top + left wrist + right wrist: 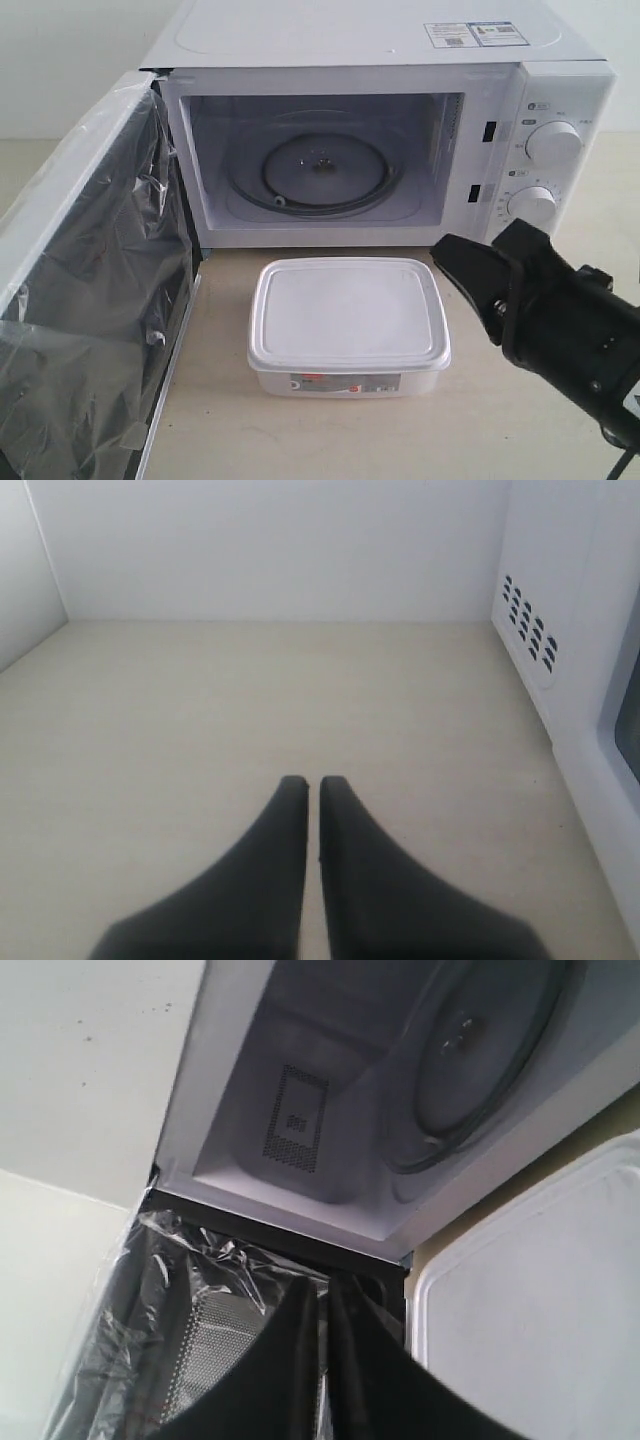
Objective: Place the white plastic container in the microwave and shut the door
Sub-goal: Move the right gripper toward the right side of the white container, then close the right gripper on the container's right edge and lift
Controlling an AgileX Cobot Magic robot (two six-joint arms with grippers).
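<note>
**Your count of what is on view**

You have one microwave standing on one desk, with one door and one glass turntable. Its panel carries two knobs: the upper knob and the lower knob. Beside the cavity you can count two dark latch slots, the upper slot and the lower slot. The top bears two stickers, the plain sticker and the blue-edged sticker. There is one white plastic container, showing one label. You can see two claws: the left claw and the right claw.
</note>
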